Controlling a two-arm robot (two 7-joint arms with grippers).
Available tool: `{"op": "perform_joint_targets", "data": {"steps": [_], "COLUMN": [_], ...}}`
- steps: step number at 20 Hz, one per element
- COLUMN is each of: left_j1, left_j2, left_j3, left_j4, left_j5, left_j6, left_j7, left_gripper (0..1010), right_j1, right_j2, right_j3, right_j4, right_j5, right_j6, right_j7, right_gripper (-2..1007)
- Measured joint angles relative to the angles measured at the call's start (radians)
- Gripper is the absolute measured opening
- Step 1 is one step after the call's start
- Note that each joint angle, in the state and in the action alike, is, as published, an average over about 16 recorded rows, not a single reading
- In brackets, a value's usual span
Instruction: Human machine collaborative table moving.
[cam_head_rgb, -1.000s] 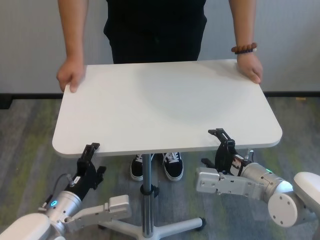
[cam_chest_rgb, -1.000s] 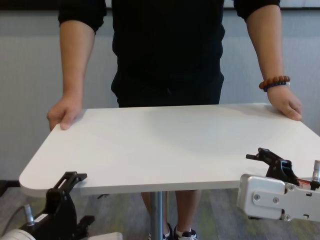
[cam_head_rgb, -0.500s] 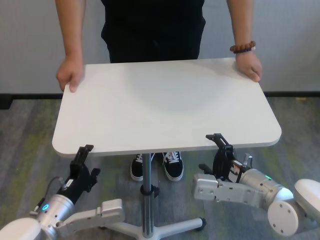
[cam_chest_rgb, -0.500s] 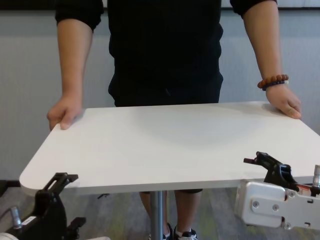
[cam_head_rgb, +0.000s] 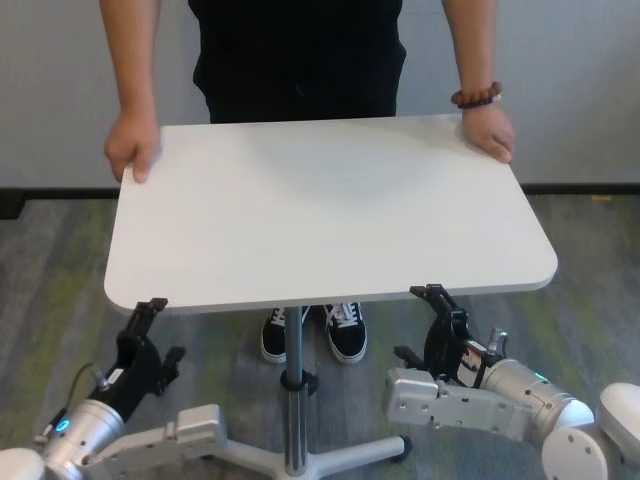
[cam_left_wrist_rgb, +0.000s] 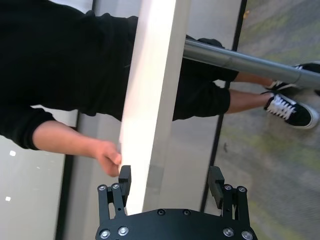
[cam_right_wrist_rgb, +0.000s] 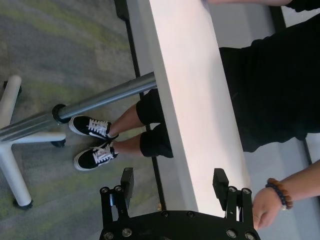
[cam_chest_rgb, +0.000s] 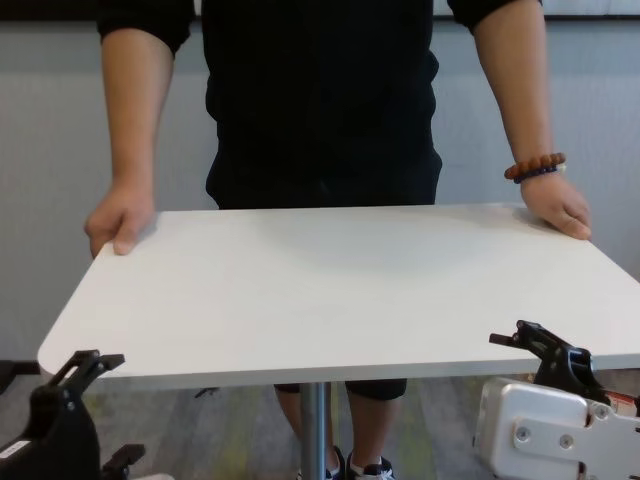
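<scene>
The white table (cam_head_rgb: 330, 210) stands between me and the human (cam_head_rgb: 300, 60), who grips its two far corners with the left hand (cam_head_rgb: 132, 150) and the braceleted right hand (cam_head_rgb: 487, 130). My left gripper (cam_head_rgb: 160, 328) is open at the near edge by the left corner. In the left wrist view (cam_left_wrist_rgb: 170, 180) the table edge (cam_left_wrist_rgb: 152, 100) passes between the fingers, close to one of them. My right gripper (cam_head_rgb: 428, 320) is open at the near edge toward the right. In the right wrist view (cam_right_wrist_rgb: 173, 182) the tabletop (cam_right_wrist_rgb: 185, 90) runs between its spread fingers.
The slim metal pole leg (cam_head_rgb: 293, 390) goes down to a white wheeled base (cam_head_rgb: 330, 460) between my two arms. The person's black shoes (cam_head_rgb: 310, 335) stand under the table. Grey-green carpet lies all around, and a grey wall is behind the person.
My left gripper has slid left along the near edge. The right gripper has drawn back slightly. The human and the tabletop have shifted a little to the left.
</scene>
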Motion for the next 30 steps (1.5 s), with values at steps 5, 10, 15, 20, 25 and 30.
{"op": "perform_joint_targets", "data": {"steps": [5, 10, 15, 20, 25, 30], "left_j1": [0.055, 0.111, 0.159, 0.189, 0.204, 0.210], "left_j2": [0.030, 0.057, 0.080, 0.093, 0.098, 0.099], "left_j3": [-0.049, -0.107, -0.164, -0.207, -0.237, -0.258], "left_j4": [-0.080, -0.163, -0.237, -0.285, -0.317, -0.342], "left_j5": [-0.088, -0.212, -0.331, -0.409, -0.443, -0.453], "left_j6": [-0.037, -0.084, -0.126, -0.152, -0.163, -0.167], "left_j7": [-0.069, -0.156, -0.229, -0.276, -0.298, -0.315], "left_gripper": [1000, 1000, 1000, 1000, 1000, 1000], "right_j1": [-0.042, -0.075, -0.097, -0.108, -0.110, -0.103], "right_j2": [0.008, 0.009, 0.005, -0.001, -0.009, -0.013], "right_j3": [0.013, 0.027, 0.040, 0.053, 0.063, 0.070], "right_j4": [-0.072, -0.139, -0.199, -0.243, -0.268, -0.283], "right_j5": [0.011, 0.029, 0.048, 0.063, 0.071, 0.073], "right_j6": [0.004, -0.004, -0.013, -0.023, -0.033, -0.038], "right_j7": [0.007, 0.008, 0.010, 0.006, 0.003, 0.001], "right_gripper": [1001, 1001, 1001, 1001, 1001, 1001]}}
